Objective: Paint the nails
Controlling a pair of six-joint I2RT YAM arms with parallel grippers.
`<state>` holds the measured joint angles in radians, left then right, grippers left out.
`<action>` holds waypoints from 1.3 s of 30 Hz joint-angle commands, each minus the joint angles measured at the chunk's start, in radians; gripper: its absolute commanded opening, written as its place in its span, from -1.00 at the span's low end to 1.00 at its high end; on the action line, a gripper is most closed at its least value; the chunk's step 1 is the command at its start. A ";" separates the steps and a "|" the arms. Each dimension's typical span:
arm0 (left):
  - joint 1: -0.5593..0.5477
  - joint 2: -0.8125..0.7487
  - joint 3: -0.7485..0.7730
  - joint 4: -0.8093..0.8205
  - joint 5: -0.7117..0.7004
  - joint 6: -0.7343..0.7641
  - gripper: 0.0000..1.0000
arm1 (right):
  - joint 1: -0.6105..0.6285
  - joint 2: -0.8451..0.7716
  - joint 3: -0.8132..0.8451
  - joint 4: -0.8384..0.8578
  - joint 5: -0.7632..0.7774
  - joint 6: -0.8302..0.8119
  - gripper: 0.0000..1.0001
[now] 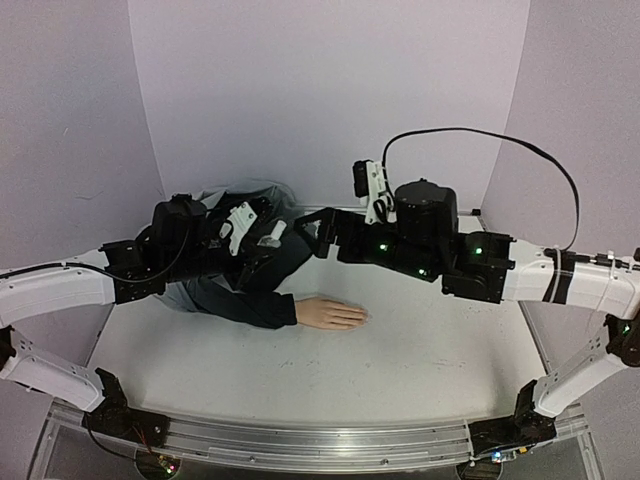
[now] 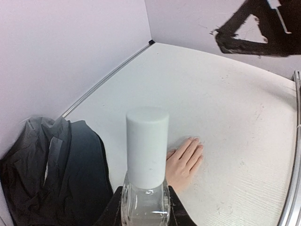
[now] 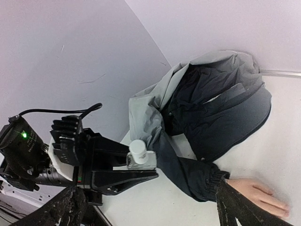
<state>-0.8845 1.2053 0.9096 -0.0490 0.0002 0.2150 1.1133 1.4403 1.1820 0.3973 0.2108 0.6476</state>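
Left end effector (image 2: 145, 213) is clamped on the clear bottle (image 2: 145, 197), lower centre of the left wrist view. I hold it upright, white cap (image 2: 147, 146) on top, likely so my other arm can take the cap off. Right end effector (image 3: 150, 209) gapes wide, nothing in it, facing the bottle. Mannequin hand (image 2: 185, 162) lies flat, palm down on the table (image 2: 225, 94), just beyond the bottle, jacket sleeve (image 2: 80, 174) to its left. The nails (image 2: 198, 142) face up for painting, too small to judge any paint. No label or writing readable anywhere.
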 commanded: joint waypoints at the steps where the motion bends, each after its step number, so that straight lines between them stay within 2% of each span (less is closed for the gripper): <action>1: 0.002 -0.008 0.054 0.074 0.198 -0.002 -1.00 | -0.088 -0.069 -0.077 0.058 -0.174 -0.162 0.89; 3: 0.005 -0.015 0.055 0.074 0.361 -0.002 -1.00 | -0.131 -0.089 -0.116 0.109 -0.343 -0.256 0.64; 4: 0.005 -0.017 0.054 0.074 0.439 -0.002 -1.00 | -0.135 -0.102 -0.140 0.146 -0.429 -0.318 0.58; 6: 0.006 -0.013 0.059 0.074 0.593 0.000 -1.00 | -0.137 -0.145 -0.217 0.244 -0.594 -0.392 0.61; 8: 0.005 -0.001 0.069 0.074 0.702 -0.009 -1.00 | -0.145 -0.163 -0.249 0.310 -0.677 -0.407 0.53; 10: 0.005 0.011 0.076 0.074 0.762 -0.016 -1.00 | -0.150 -0.159 -0.241 0.347 -0.751 -0.392 0.44; 13: 0.005 0.027 0.082 0.074 0.790 -0.020 -1.00 | -0.149 -0.109 -0.198 0.364 -0.823 -0.355 0.49; 16: 0.005 0.031 0.083 0.073 0.796 -0.026 -1.00 | -0.149 -0.057 -0.155 0.368 -0.847 -0.340 0.48; 20: 0.006 0.031 0.081 0.074 0.799 -0.022 -1.00 | -0.151 -0.011 -0.112 0.383 -0.861 -0.328 0.31; 29: 0.005 0.028 0.079 0.074 0.778 -0.019 -1.00 | -0.152 0.058 -0.059 0.389 -0.915 -0.316 -0.47; 32: 0.006 0.022 0.080 0.074 0.710 -0.033 -1.00 | -0.152 0.075 -0.075 0.417 -0.923 -0.299 -0.95; 36: 0.005 -0.003 0.080 0.075 0.541 -0.064 -1.00 | -0.136 0.105 -0.110 0.456 -0.851 -0.273 -1.00; 39: 0.005 -0.017 0.081 0.078 0.404 -0.081 -1.00 | -0.108 0.148 -0.116 0.457 -0.655 -0.211 -1.00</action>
<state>-0.8799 1.2316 0.9363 -0.0532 0.6140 0.1715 0.9581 1.5356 1.0721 0.7822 -0.6174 0.3607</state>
